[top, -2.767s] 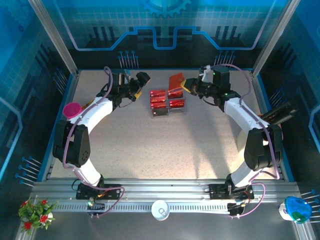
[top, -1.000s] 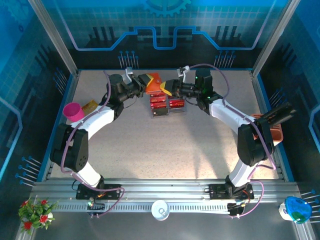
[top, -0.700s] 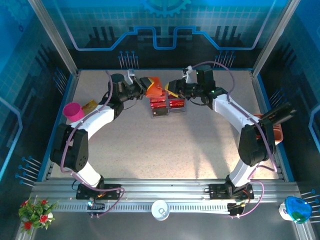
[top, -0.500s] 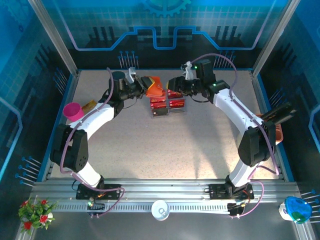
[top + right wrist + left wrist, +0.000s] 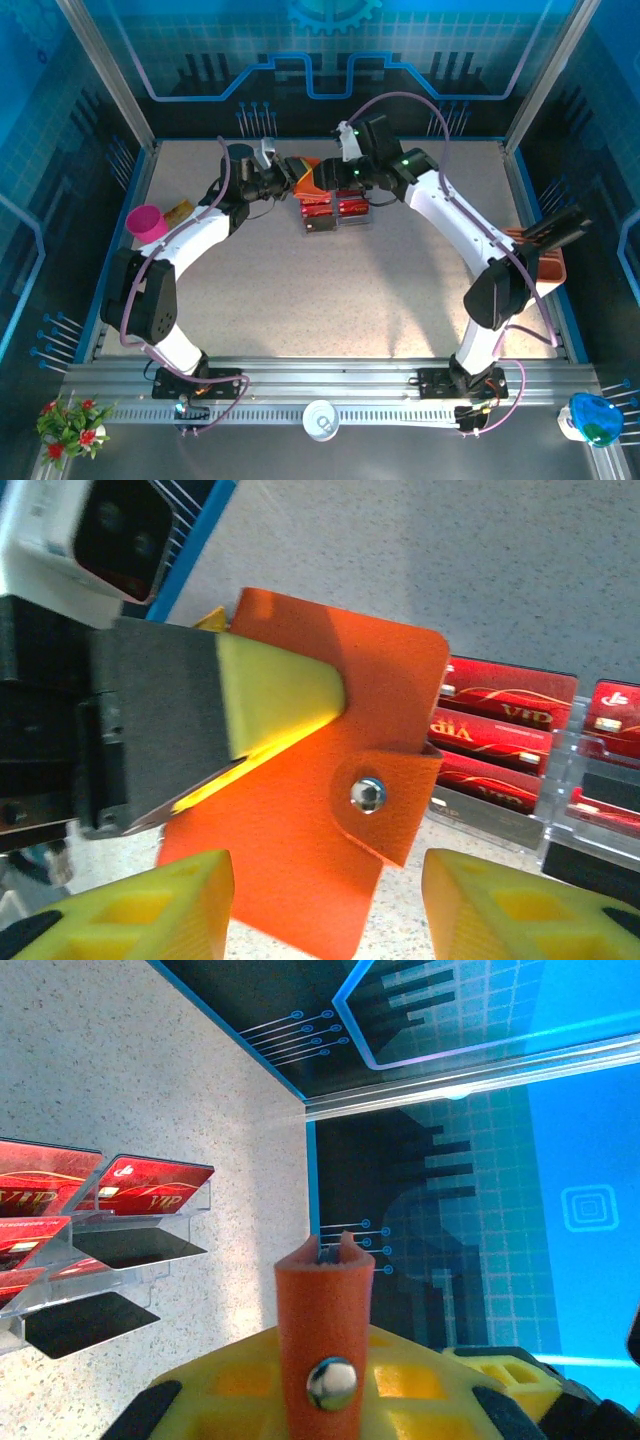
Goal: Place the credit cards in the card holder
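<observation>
The card holder (image 5: 300, 810) has changed hands. At first the right gripper (image 5: 325, 895) carried it alone, just beyond the far right end of the clear rack (image 5: 170, 1222). Then both grippers met on it. Now the left gripper (image 5: 325, 1400) clamps it by itself, further left, over the rack's far left end. The right gripper's jaws have spread and let go; its wrist has swung left, above the holder. The left gripper has come right to meet it. The arms' moves have uncovered a yellow-orange bag (image 5: 180, 212) at left and an orange tray (image 5: 550, 265) at right.
</observation>
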